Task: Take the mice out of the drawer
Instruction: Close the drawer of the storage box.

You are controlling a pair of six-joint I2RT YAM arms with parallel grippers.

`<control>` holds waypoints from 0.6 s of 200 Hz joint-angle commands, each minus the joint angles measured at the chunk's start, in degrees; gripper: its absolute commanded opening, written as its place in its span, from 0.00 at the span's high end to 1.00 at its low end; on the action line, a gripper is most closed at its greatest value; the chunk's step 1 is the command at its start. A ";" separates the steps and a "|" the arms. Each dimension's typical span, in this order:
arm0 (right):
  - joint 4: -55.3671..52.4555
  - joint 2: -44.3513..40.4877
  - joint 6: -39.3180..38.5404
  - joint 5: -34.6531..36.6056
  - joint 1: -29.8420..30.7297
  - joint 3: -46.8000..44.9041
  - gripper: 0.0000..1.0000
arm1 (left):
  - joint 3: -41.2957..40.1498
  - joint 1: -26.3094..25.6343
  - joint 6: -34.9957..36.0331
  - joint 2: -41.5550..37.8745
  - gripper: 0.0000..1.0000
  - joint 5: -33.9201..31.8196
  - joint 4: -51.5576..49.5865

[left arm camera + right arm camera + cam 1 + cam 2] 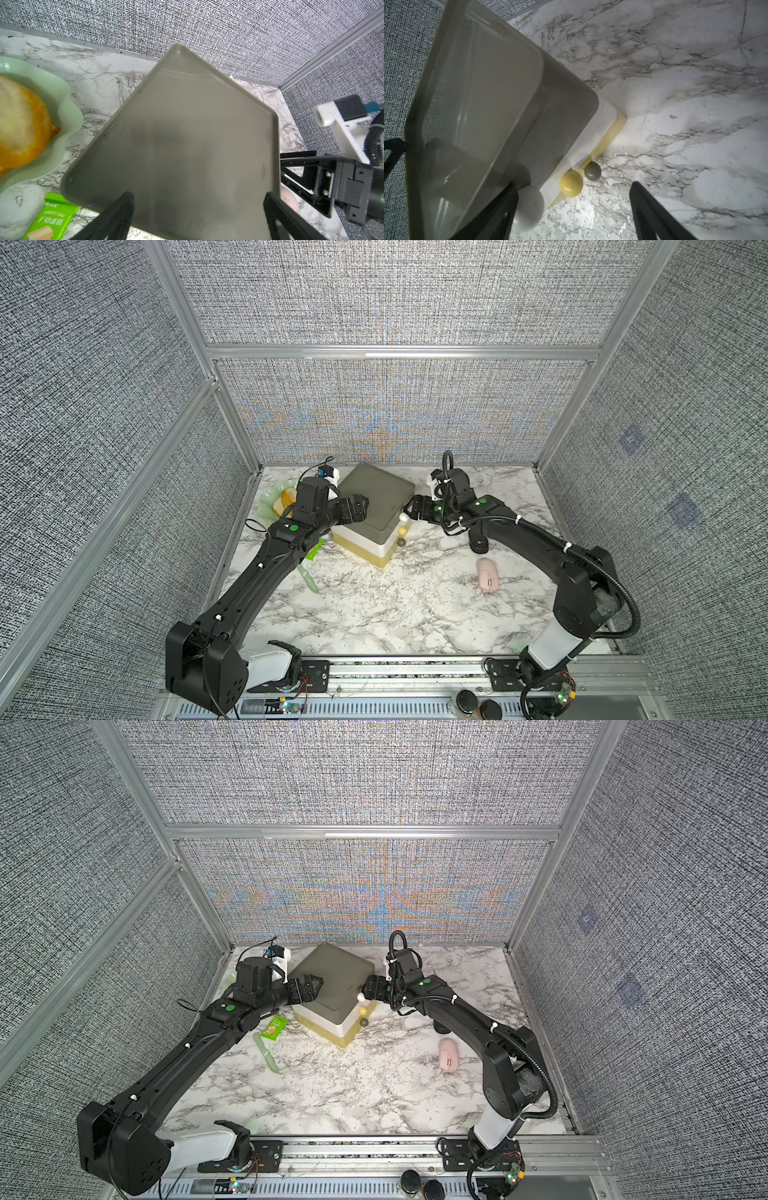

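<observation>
A small drawer unit (374, 493) with a grey lid stands at the back of the marble table, its drawers shut. The mice inside are hidden. A pale pink mouse (488, 574) lies on the table to the right, and a black mouse (478, 545) sits half under my right arm. My left gripper (360, 506) hovers open over the lid's left edge (197, 135). My right gripper (409, 508) is open at the unit's front right corner. In the right wrist view one finger (506, 199) lies against the top drawer's white knob (529, 209), above the yellow knob (571, 186) and grey knob (592, 171).
A pale green plate (268, 499) with a bun stands left of the unit, behind my left arm. A green snack packet (274, 1027) and a pale green knife (266, 1052) lie in front of it. Fabric walls close in the table on three sides.
</observation>
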 commanded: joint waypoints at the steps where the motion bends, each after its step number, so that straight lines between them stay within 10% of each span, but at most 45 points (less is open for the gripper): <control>1: 2.72 0.26 1.07 -0.76 0.24 -0.17 0.16 | 0.22 0.09 -0.35 -0.28 0.01 -1.43 -0.10; 63: 7.42 -9.71 1.93 -7.63 -2.89 -13.02 0.16 | 2.89 0.12 0.33 -3.62 0.00 -2.16 -3.58; 120: 46.62 -9.72 21.51 -20.01 -3.68 -34.25 0.18 | -4.04 -0.13 -6.07 -10.71 0.01 4.97 -0.22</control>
